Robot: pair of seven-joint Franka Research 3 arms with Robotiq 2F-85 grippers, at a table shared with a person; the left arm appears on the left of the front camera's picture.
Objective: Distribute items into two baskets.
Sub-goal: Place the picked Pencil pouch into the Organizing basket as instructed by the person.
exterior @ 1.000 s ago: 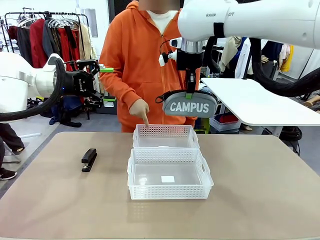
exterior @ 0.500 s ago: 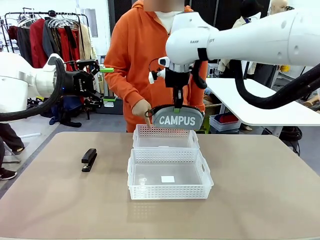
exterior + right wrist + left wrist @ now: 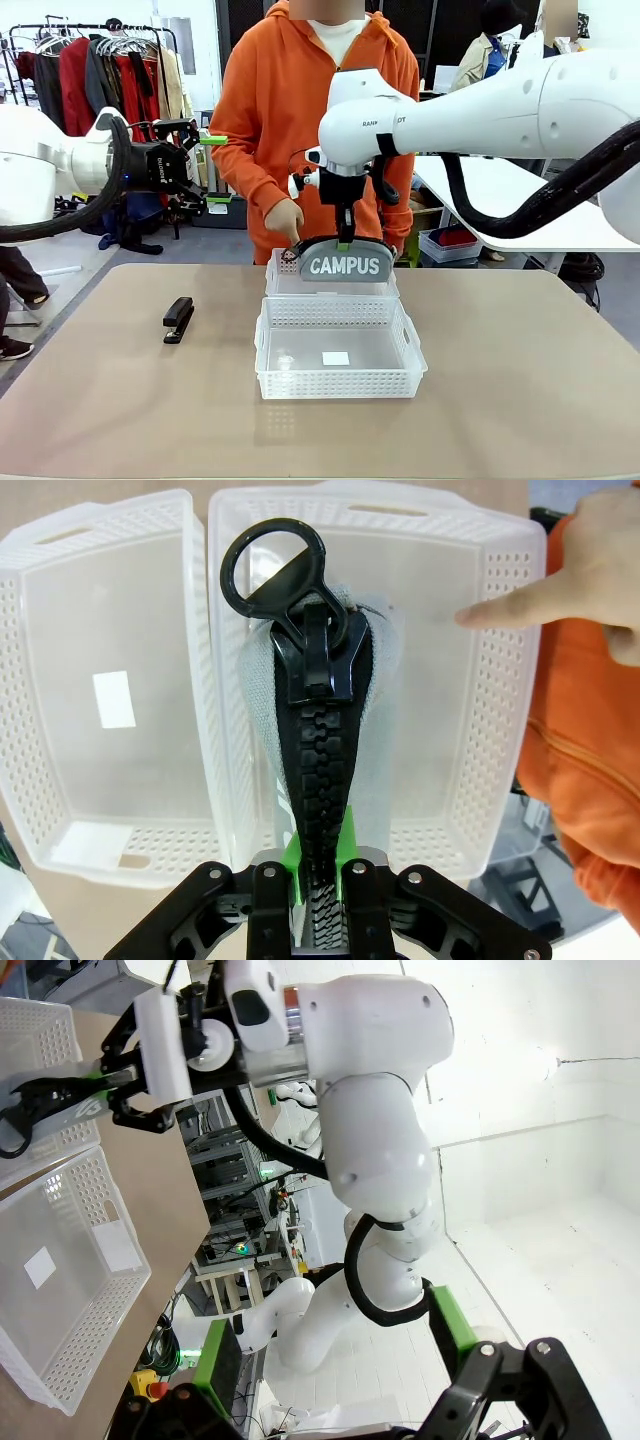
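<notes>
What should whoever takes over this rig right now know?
Right gripper: shut on the CAMPUS zip pouch, held over the far basket, where the person's hand points.
Left gripper: open, holding nothing, raised off the table's left side.
Black stapler: on the table, left of the near basket.
Done: no item released in either basket.
Left: release the pouch, then probably the stapler into the near basket.
</notes>
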